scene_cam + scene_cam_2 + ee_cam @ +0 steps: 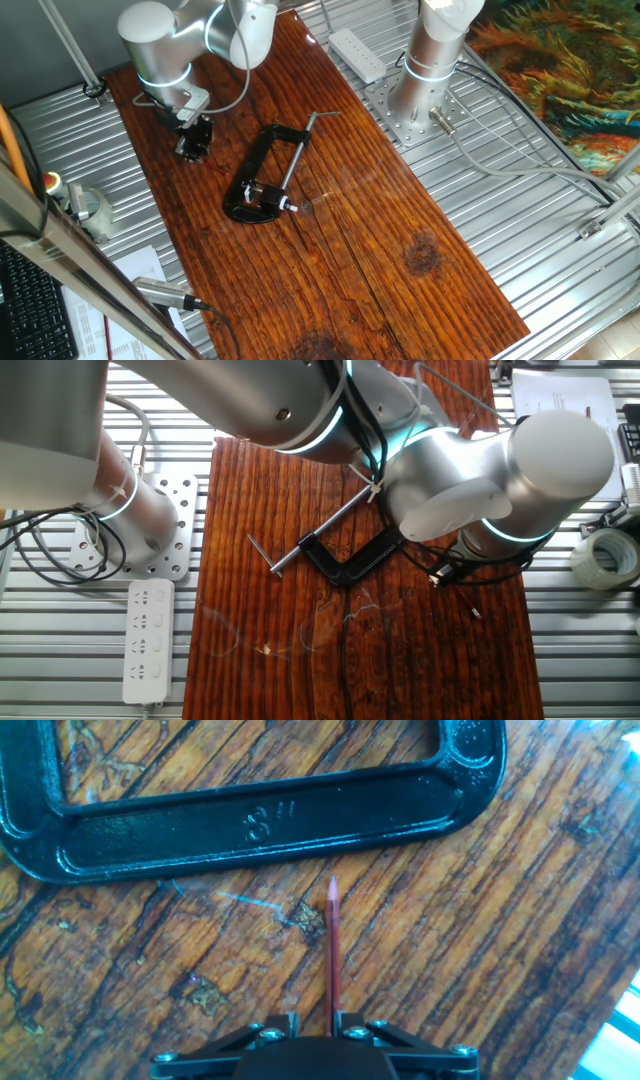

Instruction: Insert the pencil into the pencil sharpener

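The fingers (333,1020) are closed on the pencil (333,955), which juts straight out ahead of them — its tip just short of the black clamp (250,825) on the desk (480,940). The sharpener (262,192) sits at the clamp's far end, so any tilt or slip in this thin grip — my worry — could jam or snap the tip at the hole.
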`<action>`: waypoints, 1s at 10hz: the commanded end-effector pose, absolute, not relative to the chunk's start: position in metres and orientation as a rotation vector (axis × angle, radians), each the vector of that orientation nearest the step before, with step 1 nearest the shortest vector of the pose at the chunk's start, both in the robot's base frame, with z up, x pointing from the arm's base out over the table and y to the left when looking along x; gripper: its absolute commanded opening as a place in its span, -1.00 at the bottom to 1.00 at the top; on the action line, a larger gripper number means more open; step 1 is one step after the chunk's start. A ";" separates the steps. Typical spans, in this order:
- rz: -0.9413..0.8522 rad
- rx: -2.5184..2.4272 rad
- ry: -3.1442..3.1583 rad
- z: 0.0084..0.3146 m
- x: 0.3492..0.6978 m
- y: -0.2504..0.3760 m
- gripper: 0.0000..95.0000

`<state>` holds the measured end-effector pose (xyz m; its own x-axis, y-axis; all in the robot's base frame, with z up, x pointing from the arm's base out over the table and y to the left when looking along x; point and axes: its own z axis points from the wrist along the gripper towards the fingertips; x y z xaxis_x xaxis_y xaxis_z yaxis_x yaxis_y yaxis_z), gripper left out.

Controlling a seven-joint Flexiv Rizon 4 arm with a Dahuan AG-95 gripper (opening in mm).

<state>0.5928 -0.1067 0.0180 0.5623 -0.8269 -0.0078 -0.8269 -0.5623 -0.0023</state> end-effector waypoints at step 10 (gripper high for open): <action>-0.009 -2.758 1.472 0.013 0.600 -0.115 -0.60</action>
<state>0.6001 -0.1152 0.0135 0.5574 -0.8302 -0.0006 -0.8301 -0.5573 -0.0179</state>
